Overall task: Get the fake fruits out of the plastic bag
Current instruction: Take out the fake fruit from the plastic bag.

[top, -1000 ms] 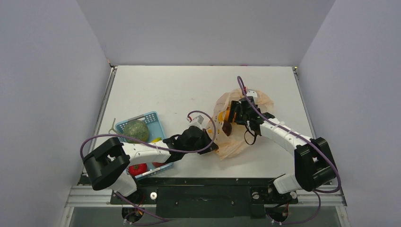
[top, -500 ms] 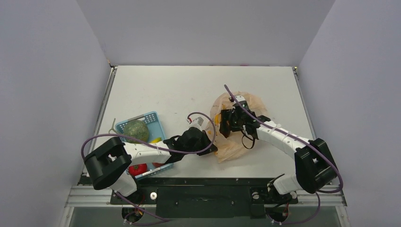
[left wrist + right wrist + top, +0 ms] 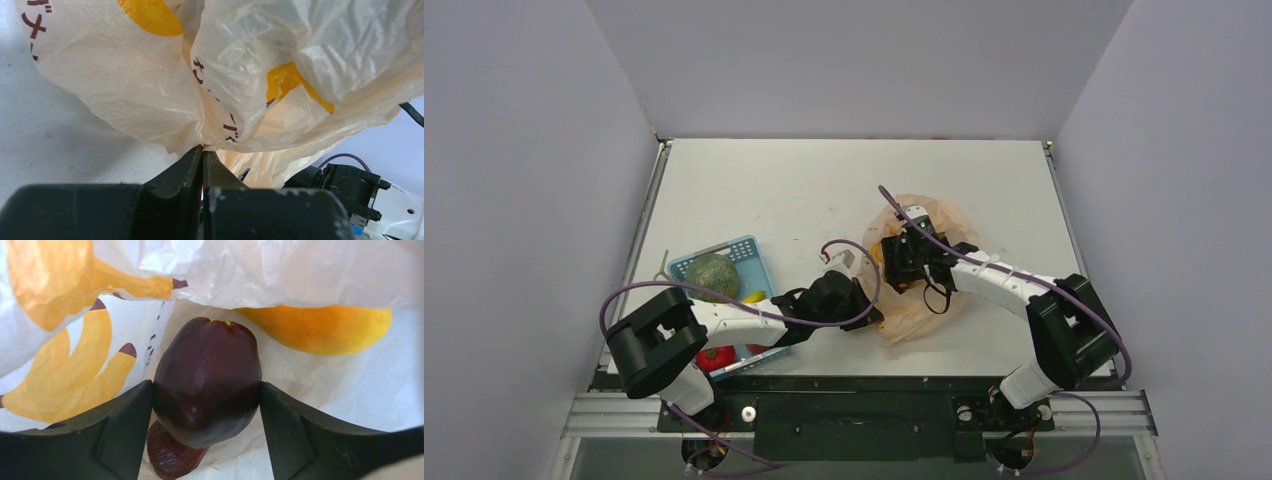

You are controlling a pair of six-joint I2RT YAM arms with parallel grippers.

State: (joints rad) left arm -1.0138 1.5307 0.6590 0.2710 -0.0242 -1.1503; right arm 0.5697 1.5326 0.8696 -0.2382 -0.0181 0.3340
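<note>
2 firm grips: left jaws on plastic bag (image 3: 130,95), right jaws on purple fruit (image 3: 207,380)

Bright, even overhead light, soft shadows; wrist views soften close up (mild sheen on the plastic bag (image 3: 310,45)).

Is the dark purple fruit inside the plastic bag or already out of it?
Inside: the right gripper clasps the dark purple fruit, with plastic bag film below and above it.
</note>
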